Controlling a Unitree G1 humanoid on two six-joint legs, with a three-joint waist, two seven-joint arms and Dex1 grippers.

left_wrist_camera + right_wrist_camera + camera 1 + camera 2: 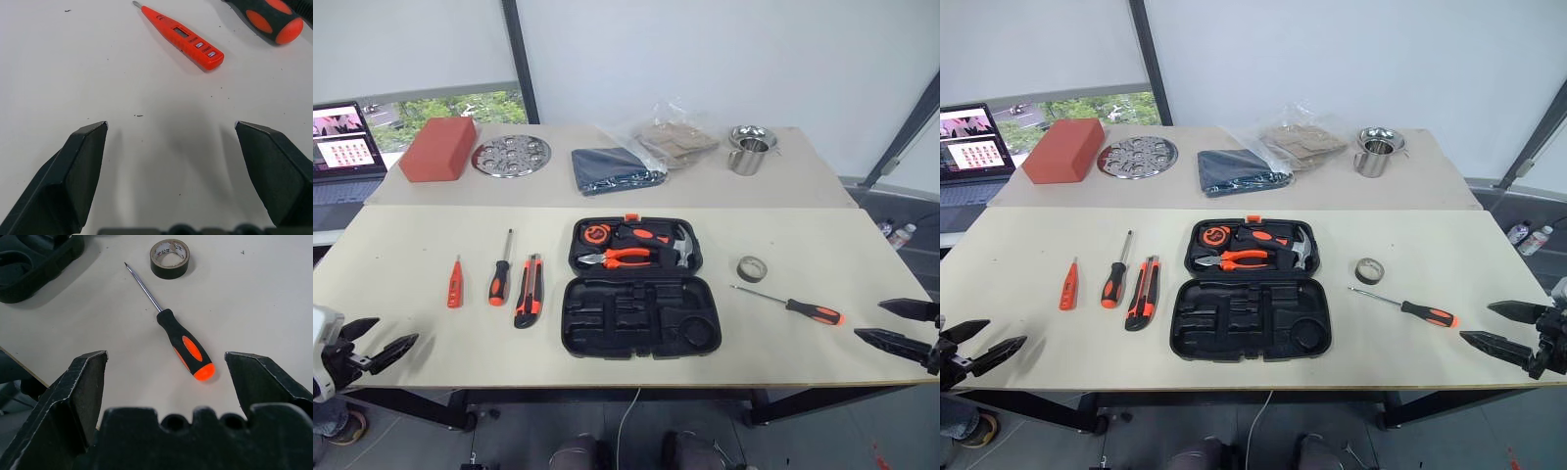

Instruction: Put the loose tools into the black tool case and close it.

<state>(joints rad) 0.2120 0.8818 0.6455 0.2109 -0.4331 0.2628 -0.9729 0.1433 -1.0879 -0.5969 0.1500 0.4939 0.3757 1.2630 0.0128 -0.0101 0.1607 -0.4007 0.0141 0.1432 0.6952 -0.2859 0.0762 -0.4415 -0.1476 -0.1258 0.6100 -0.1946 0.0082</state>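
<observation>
The black tool case (pixel 607 318) lies open at the table's middle, its near half showing bare moulded slots. Left of it lie a red tester screwdriver (pixel 455 284), an orange-and-black screwdriver (pixel 499 274) and a utility knife (pixel 529 292). On the case's right sit a grey tape roll (pixel 752 268) and a second screwdriver (pixel 803 308). My left gripper (pixel 393 331) hovers open at the near left edge, short of the tester (pixel 183 36). At the near right edge my right gripper (pixel 869 320) is open, facing the second screwdriver's handle (pixel 183 340).
Pliers (pixel 625 258), a hammer and a tape measure sit in the case's far half. On the far table stand a red box (pixel 438 147), a round metal plate (pixel 511 155), a folded dark blue cloth (pixel 612 168), a plastic bag (pixel 671 137) and a metal cup (pixel 749 154). A laptop (pixel 342 147) is far left.
</observation>
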